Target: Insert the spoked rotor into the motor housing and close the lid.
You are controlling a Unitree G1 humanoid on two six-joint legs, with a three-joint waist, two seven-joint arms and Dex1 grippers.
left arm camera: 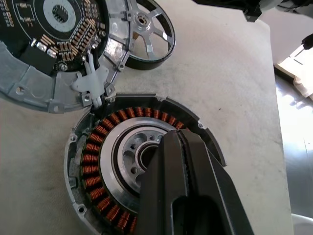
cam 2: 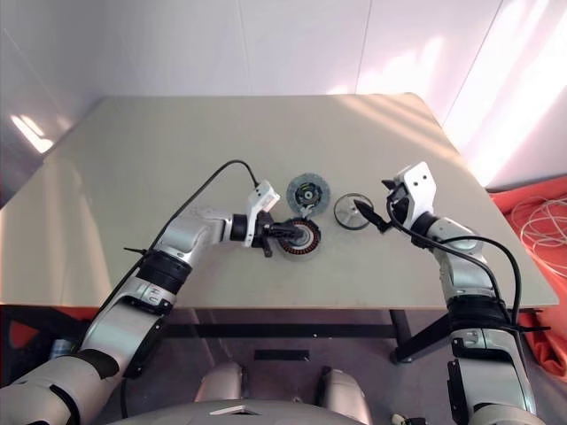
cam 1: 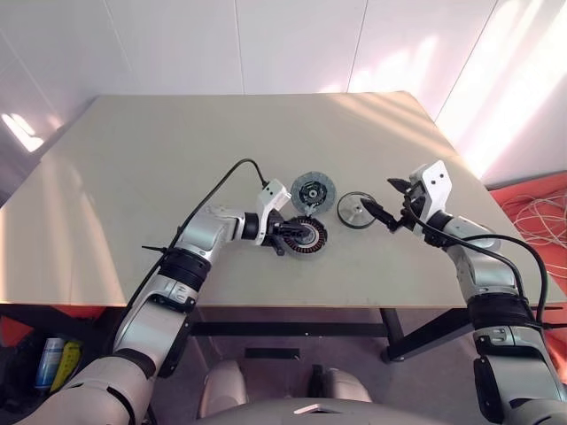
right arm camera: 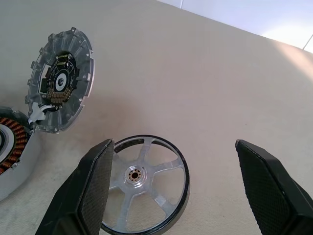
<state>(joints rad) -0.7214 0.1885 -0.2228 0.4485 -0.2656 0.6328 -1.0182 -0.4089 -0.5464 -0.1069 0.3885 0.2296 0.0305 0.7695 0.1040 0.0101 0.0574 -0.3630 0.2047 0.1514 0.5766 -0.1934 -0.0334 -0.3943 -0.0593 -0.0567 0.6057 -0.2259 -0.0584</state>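
Left gripper [cam 2: 292,233] rests on motor housing [cam 2: 299,237].

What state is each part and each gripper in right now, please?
Motor housing: open, copper windings exposed, no rotor inside.
Spoked rotor: flat on the table, not held.
Lid: off, beside the housing, circuit board up.
Left gripper: shut, over the housing.
Right gripper: open, over the rotor.
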